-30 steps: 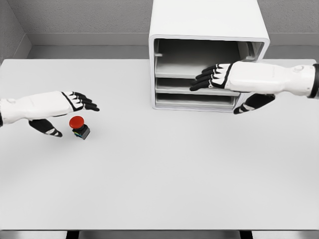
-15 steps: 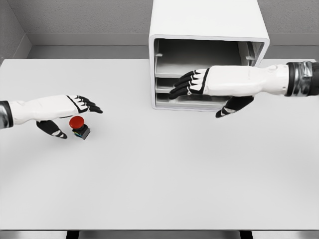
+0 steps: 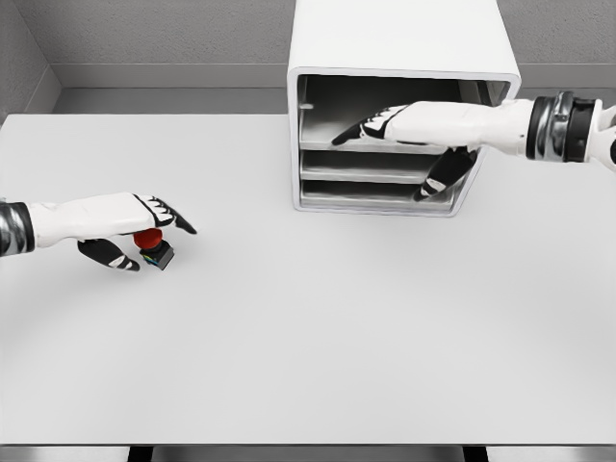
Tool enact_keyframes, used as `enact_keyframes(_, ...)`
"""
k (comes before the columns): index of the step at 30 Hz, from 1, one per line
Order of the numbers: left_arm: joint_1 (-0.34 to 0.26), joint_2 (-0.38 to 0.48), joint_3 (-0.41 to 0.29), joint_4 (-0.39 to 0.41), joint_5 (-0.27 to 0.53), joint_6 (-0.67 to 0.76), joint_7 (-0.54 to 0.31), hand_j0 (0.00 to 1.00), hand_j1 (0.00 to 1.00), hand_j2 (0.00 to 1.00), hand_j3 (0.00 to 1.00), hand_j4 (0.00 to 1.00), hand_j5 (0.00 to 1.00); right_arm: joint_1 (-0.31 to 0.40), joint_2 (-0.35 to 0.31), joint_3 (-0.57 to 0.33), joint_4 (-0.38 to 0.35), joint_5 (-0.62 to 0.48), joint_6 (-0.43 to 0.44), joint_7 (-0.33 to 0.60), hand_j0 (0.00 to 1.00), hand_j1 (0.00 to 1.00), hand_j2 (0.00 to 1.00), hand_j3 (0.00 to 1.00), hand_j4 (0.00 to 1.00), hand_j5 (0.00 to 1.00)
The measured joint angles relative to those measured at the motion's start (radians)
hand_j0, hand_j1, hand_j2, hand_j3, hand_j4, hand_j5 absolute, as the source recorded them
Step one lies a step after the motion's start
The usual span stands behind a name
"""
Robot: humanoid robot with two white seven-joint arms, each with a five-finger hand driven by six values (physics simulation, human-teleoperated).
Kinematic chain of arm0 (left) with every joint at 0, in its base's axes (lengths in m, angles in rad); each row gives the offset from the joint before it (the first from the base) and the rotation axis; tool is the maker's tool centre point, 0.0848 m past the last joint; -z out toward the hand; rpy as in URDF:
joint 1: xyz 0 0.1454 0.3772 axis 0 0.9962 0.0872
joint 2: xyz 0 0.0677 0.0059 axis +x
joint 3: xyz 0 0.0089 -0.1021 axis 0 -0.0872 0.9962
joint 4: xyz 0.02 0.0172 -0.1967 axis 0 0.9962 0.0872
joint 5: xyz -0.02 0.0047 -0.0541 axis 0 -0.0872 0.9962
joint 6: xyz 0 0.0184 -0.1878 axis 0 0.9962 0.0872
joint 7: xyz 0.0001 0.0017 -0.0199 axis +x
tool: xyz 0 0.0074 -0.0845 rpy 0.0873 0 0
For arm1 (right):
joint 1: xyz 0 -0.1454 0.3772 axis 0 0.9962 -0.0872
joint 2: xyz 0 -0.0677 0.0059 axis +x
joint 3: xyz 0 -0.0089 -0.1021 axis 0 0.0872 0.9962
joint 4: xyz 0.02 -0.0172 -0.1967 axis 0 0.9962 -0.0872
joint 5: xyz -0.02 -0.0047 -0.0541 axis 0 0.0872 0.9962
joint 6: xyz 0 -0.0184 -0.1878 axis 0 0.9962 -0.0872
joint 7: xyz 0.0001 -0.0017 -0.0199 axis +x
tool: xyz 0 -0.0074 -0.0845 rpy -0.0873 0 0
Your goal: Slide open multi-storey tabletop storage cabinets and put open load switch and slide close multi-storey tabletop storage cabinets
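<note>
The load switch [image 3: 154, 249], a small black box with a red round cap, stands on the white table [image 3: 308, 327] at the left. My left hand [image 3: 144, 223] hovers right over it, fingers extended above the cap and thumb below to its left, not closed on it. The white storage cabinet [image 3: 399, 48] stands at the back centre with three shallow shelves showing in its open front. My right hand [image 3: 385, 125] reaches in front of the top shelf, fingers stretched left and thumb hanging down by the lower shelves, holding nothing.
A grey wall runs behind the table. The table's front edge lies at the bottom of the view.
My right hand rose from the middle shelf level to the top shelf. My left hand moved down and right, now covering only the upper edge of the red cap.
</note>
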Motion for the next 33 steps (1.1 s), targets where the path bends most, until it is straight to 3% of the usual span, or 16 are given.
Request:
enact_keyframes(5,-0.002,0.001,0.000,0.017,-0.002,0.000,0.000,0.66,0.66,0.66,0.66,0.66,0.66,0.008,0.014,0.005,0.023,0.001,0.029,0.004,1.00,1.00,1.00,1.00,1.00,1.00)
enact_keyframes(8,-0.002,0.001,0.000,0.025,-0.002,0.000,0.000,0.48,0.48,0.48,0.48,0.48,0.48,0.009,0.021,0.011,0.045,0.004,0.035,0.005,1.00,1.00,1.00,1.00,1.00,1.00)
enact_keyframes(10,0.000,0.001,-0.001,0.026,0.002,0.001,0.001,0.45,0.45,0.45,0.45,0.45,0.45,0.008,0.033,0.012,0.069,0.005,0.037,0.005,1.00,1.00,1.00,1.00,1.00,1.00)
enact_keyframes(20,-0.011,0.002,-0.015,0.014,0.013,0.003,0.002,0.40,0.40,0.40,0.40,0.40,0.40,0.008,0.059,0.015,0.158,0.026,0.027,0.005,1.00,1.00,1.00,1.00,1.00,1.00)
enact_keyframes(33,-0.049,0.012,0.014,-0.167,0.122,-0.001,-0.001,0.40,0.40,0.40,0.40,0.40,0.40,0.012,0.063,0.020,0.161,0.144,0.024,0.003,1.00,1.00,1.00,1.00,1.00,1.00)
